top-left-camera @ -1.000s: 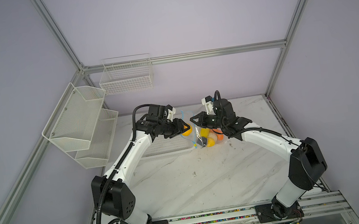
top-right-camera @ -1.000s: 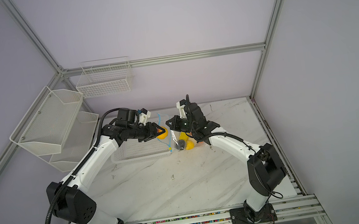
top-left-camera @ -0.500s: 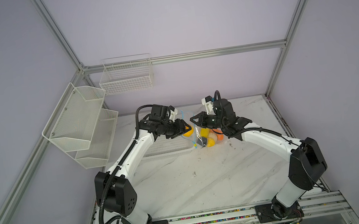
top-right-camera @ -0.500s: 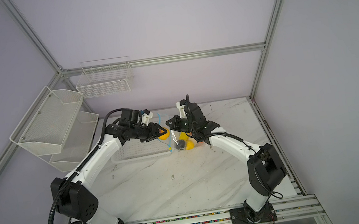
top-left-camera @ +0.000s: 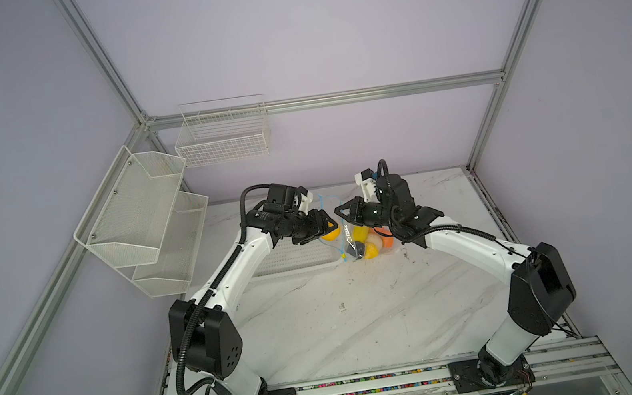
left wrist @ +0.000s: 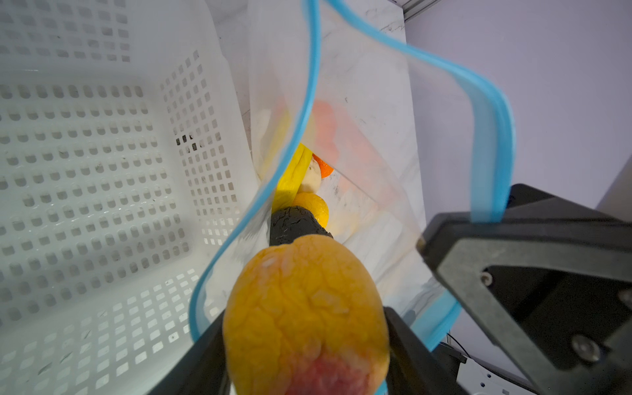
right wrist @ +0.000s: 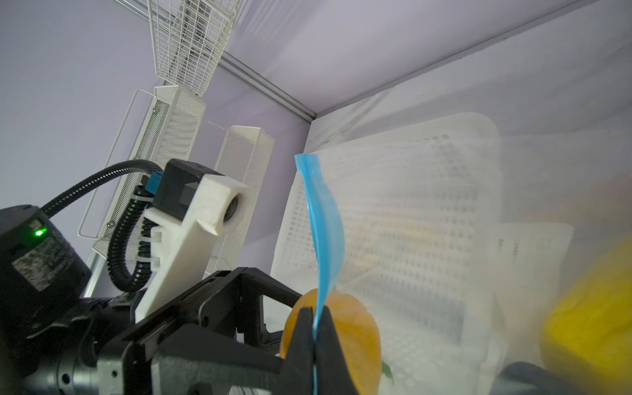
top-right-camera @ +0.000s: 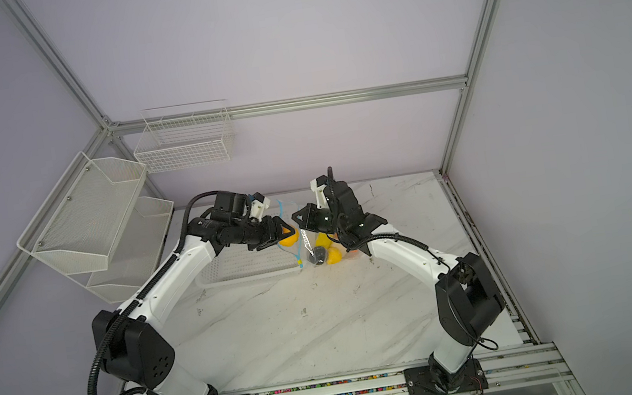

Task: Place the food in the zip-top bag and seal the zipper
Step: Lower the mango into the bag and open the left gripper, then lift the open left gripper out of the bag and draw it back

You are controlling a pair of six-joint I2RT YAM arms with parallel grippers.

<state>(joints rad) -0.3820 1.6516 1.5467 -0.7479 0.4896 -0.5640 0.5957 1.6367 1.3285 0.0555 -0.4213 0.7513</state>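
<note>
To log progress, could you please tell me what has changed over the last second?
The left gripper has carried the fruit slightly rightward, to the mouth of the bag, and still has it between its jaws. The right gripper still pinches the zipper, holding the mouth open. The food inside and the basket are unchanged.

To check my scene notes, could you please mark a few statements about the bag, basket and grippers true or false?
1. The right gripper pinches the light-blue zipper strip of the clear plastic bag. True.
2. The white perforated plastic basket holds several toy fruits. False: none shows in it; they lie in the bag.
3. The left gripper holds an orange-yellow toy fruit at the bag's mouth. True.
4. The zipper is sealed. False: the mouth gapes open.
5. A dark grey-black toy piece lies inside the bag. True.
</note>
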